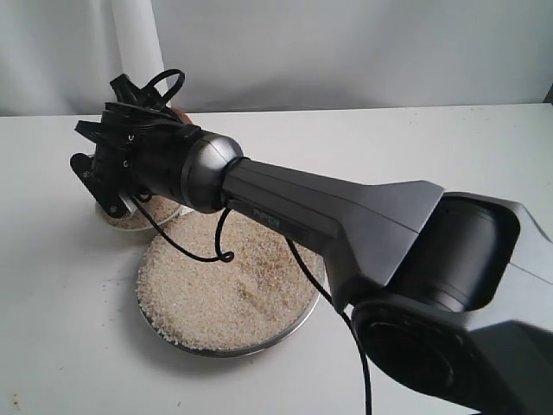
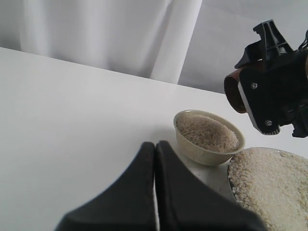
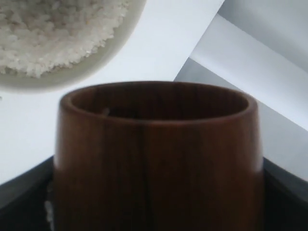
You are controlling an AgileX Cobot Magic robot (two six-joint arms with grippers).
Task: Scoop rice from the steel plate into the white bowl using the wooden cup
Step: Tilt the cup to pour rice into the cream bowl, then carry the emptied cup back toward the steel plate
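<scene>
The steel plate (image 1: pixel 226 350) lies at the centre of the table, heaped with rice (image 1: pixel 229 285). Behind its left edge stands the white bowl (image 2: pixel 202 153), filled with more rice (image 2: pixel 207 132). My right gripper (image 1: pixel 112 173) hangs over the bowl and hides most of it in the exterior view. It holds the wooden cup (image 3: pixel 159 159), which is tipped onto its side above the bowl; its dark inside looks nearly empty. In the left wrist view the cup (image 2: pixel 233 91) sticks out of that gripper. My left gripper (image 2: pixel 155 147) is shut and holds nothing, a short way from the bowl.
A white curtain (image 2: pixel 110 33) hangs behind the table's far edge. The right arm (image 1: pixel 346 216) stretches across the plate from the lower right, with a black cable (image 1: pixel 194 246) dangling over the rice. White tabletop (image 2: pixel 72 110) surrounds the dishes.
</scene>
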